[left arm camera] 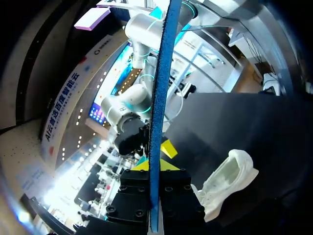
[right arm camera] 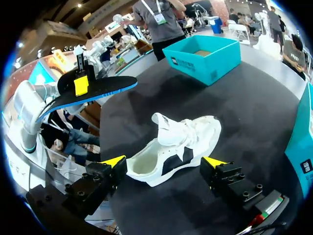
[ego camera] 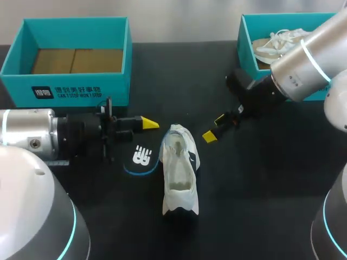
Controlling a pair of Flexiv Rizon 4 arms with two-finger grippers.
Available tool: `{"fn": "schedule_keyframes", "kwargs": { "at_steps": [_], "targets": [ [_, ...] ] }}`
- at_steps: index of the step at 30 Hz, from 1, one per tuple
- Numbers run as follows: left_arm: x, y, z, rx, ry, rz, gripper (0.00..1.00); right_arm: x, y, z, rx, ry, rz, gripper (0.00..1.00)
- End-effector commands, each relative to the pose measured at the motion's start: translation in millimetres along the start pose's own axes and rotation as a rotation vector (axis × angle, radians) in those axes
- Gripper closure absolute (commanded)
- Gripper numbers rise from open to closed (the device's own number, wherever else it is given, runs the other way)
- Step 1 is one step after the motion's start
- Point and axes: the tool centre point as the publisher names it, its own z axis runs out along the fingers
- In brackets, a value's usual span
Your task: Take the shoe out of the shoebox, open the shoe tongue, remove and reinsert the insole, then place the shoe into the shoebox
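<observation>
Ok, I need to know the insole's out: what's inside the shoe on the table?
The shoe looks hollow, pale lining only; its toe end is covered. The insole is in the left hand.

The right pincer [right arm camera: 164, 163] is hanging low with its fingers spread wide. The white shoe [right arm camera: 172, 147] is lying on the black counter [right arm camera: 239, 112] between them and just ahead. Left of the shoe, the left pincer [right arm camera: 80, 79] is gripping a black, blue-edged insole [right arm camera: 105, 88] above the counter, and a teal box [right arm camera: 205, 61] is sitting farther off.
</observation>
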Motion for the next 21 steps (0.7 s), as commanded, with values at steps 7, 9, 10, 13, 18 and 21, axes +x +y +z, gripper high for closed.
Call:
{"fn": "schedule_keyframes", "kwargs": {
  "at_steps": [7,9,10,13,18,21],
  "targets": [
    [17.6,-29,0,0.044,-0.007,-0.093,1.00,16.0,-14.6,6,0.026,-0.125,-0.310,0.00],
    [23.9,-37,1,0.067,-0.009,-0.126,1.00,19.7,-22.8,8,0.028,-0.152,-0.365,0.00],
    [27.2,-41,1,0.073,-0.007,-0.135,1.00,20.3,-26.5,10,0.028,-0.162,-0.379,0.00],
    [38.7,-52,3,0.097,-0.004,-0.171,1.00,24.9,-35.3,16,0.065,-0.185,-0.424,0.00],
    [56.9,-60,-1,0.116,-0.034,-0.252,1.00,29.5,-45.6,27,0.096,-0.169,-0.462,0.00],
    [56.9,-60,-1,0.116,-0.034,-0.252,1.00,29.5,-45.6,27,0.096,-0.169,-0.462,0.00]
  ]
}}
